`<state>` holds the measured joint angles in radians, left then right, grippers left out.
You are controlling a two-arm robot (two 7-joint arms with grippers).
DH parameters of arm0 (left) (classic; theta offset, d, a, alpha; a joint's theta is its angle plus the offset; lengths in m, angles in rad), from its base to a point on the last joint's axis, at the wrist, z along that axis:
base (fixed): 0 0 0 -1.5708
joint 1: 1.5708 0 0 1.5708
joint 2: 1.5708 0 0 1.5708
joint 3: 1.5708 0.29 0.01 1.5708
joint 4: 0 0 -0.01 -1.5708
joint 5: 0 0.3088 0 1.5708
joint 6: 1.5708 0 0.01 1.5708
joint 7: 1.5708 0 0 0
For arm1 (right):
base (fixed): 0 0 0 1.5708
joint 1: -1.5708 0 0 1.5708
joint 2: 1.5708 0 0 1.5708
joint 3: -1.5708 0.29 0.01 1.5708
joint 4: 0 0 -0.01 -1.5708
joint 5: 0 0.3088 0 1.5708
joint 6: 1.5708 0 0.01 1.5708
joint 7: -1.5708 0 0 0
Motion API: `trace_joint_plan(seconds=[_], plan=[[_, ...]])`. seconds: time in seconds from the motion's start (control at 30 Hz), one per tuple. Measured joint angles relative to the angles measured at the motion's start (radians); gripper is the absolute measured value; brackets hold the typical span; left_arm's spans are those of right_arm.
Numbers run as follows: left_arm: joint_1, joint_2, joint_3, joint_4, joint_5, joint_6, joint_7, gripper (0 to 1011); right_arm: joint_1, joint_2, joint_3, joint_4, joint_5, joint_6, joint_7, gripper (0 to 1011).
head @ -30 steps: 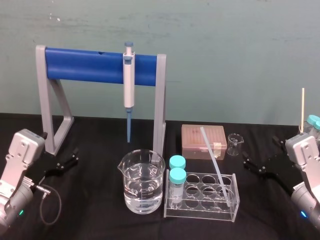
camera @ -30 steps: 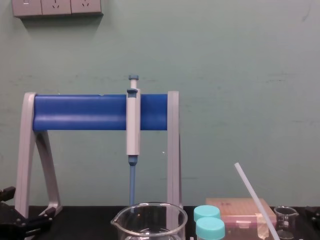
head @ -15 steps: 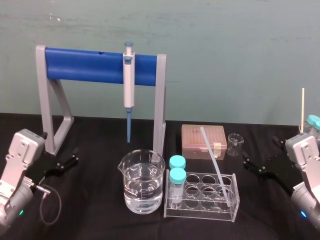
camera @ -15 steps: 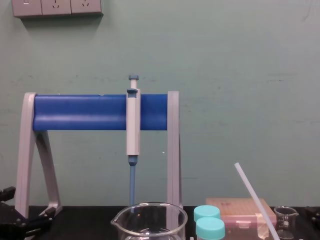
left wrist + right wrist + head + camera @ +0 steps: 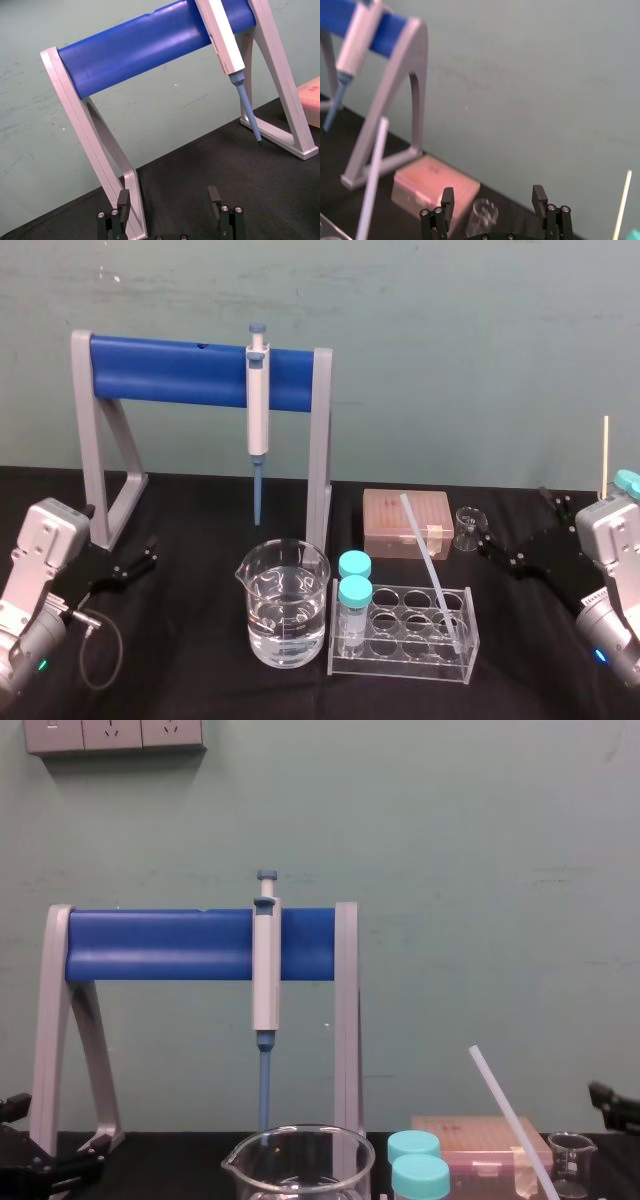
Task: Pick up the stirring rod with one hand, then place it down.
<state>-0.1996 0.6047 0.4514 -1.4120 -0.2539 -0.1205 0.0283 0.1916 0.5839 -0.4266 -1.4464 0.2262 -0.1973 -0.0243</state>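
On the black table (image 5: pixel 200 540), your right gripper (image 5: pixel 493 191) hovers, fingers spread, near the small beaker (image 5: pixel 467 528); reaching carelessly for the stirring rod (image 5: pixel 430 565) could topple it. Left gripper (image 5: pixel 169 194) rests, fingers released.

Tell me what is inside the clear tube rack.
Two teal-capped tubes stand at the left end of the rack; the stirring rod leans in a right-hand hole. Whether its tip touches the bottom cannot be told.
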Motion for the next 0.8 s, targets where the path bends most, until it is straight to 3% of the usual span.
trace_joint_plan(seconds=[0.1, 0.3, 0.43, 0.63, 0.67, 0.8], plan=[[0.000, 0.000, 0.000, 0.000, 0.000, 0.000, 0.000, 1000, -0.010, -0.003, 0.008, -0.018, -0.010, -0.030, -0.002, 1003], [0.000, 0.000, 0.000, 0.000, 0.000, 0.000, 0.000, 1000, -0.043, -0.007, 0.019, -0.079, -0.086, -0.119, -0.038, 1003], [0.000, 0.000, 0.000, 0.000, 0.000, 0.000, 0.000, 1000, -0.045, -0.007, 0.011, -0.095, -0.086, -0.157, -0.001, 1003], [0.000, 0.000, 0.000, 0.000, 0.000, 0.000, 0.000, 1000, -0.011, -0.019, -0.002, -0.070, 0.063, -0.135, 0.178, 1003], [0.000, 0.000, 0.000, 0.000, 0.000, 0.000, 0.000, 1000, -0.011, -0.019, -0.002, -0.070, 0.063, -0.135, 0.178, 1003], [0.000, 0.000, 0.000, 0.000, 0.000, 0.000, 0.000, 1001, 0.020, -0.038, -0.012, -0.038, 0.156, -0.099, 0.292, 1003]])
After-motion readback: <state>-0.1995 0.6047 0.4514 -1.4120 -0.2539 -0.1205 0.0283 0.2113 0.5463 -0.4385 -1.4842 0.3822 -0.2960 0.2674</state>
